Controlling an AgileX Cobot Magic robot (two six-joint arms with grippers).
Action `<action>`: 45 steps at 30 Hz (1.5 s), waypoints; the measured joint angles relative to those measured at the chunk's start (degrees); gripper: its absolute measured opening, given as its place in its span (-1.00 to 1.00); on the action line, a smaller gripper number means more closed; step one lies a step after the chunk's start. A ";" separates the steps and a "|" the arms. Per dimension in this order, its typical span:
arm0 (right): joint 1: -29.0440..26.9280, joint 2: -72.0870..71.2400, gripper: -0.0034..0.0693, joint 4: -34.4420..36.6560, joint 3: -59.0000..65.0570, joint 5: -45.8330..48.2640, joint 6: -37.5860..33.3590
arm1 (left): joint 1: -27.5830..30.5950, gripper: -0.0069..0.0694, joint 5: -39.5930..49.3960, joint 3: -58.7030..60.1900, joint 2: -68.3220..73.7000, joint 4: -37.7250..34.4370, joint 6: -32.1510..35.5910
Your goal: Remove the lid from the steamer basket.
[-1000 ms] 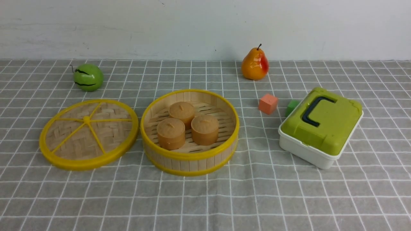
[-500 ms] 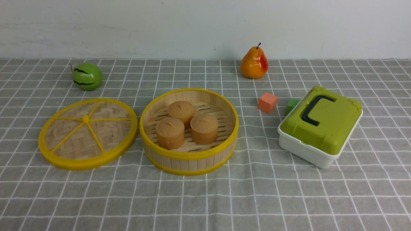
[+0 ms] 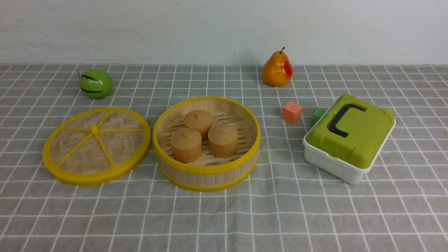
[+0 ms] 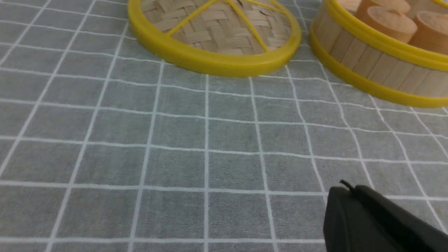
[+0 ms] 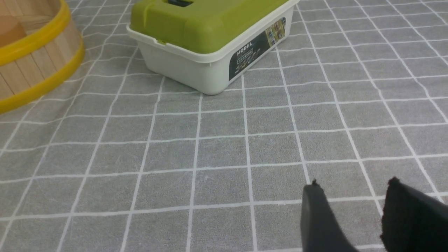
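The lid (image 3: 96, 145), a woven bamboo disc with a yellow rim and spokes, lies flat on the cloth just left of the steamer basket (image 3: 206, 171). The basket is uncovered and holds three tan buns (image 3: 203, 134). Neither gripper shows in the front view. In the left wrist view my left gripper (image 4: 346, 189) is shut and empty, low over the cloth, nearer to me than the lid (image 4: 213, 59) and the basket (image 4: 367, 66). In the right wrist view my right gripper (image 5: 353, 183) is open and empty over the cloth, nearer to me than the basket (image 5: 38, 66).
A white box with a green lid (image 3: 350, 136) stands to the right of the basket and also shows in the right wrist view (image 5: 210, 42). A pear (image 3: 277, 70), a small striped watermelon, an orange cube (image 3: 292, 112) and a green cube (image 3: 317, 115) sit farther back.
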 joint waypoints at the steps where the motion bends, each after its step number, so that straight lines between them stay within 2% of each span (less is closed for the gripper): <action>1: 0.00 0.00 -0.24 0.00 0.00 0.00 0.00 | -1.25 -0.85 0.00 0.06 0.00 0.55 0.00; 8: 0.00 0.00 -0.24 0.00 0.00 0.00 0.00 | -2.06 -0.85 0.00 0.13 0.00 1.36 0.35; 13: 0.00 0.00 -0.24 0.00 0.00 0.00 0.00 | 2.47 -0.85 0.00 0.13 0.00 1.01 7.08; 17: 0.00 0.00 -0.24 0.00 0.00 0.00 0.00 | 3.34 -0.85 0.00 0.13 0.00 0.55 9.63; 45: 0.00 0.00 -0.24 0.00 0.00 0.00 0.00 | 3.42 -0.82 0.00 0.13 0.00 0.55 10.26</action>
